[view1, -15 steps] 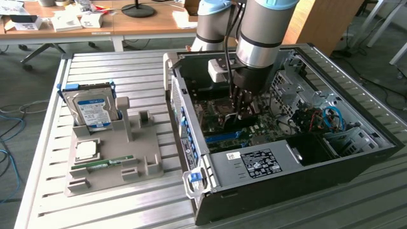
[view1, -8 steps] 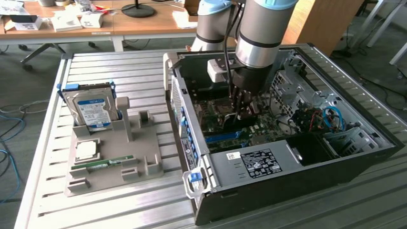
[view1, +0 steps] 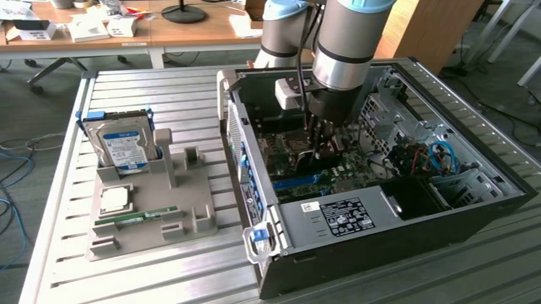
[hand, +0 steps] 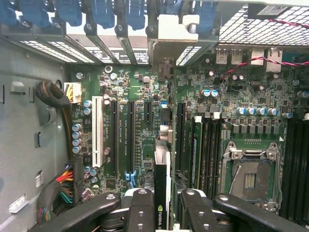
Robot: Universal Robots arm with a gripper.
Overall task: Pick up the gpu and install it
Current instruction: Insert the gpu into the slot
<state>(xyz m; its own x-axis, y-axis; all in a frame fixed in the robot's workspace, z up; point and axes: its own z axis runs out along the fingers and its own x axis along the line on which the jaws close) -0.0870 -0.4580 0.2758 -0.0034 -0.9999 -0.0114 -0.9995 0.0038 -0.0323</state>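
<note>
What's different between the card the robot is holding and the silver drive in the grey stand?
The gpu is a thin card; the hard drive is a thick silver block with a blue label. The gpu is clamped in the gripper inside the computer case over the motherboard; the hard drive sits in the stand outside. Both stand on edge.

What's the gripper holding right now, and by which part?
The gripper holds the gpu, edge-on over the motherboard: its fingers pinch the card's two flat faces at the edge farthest from the board.
</note>
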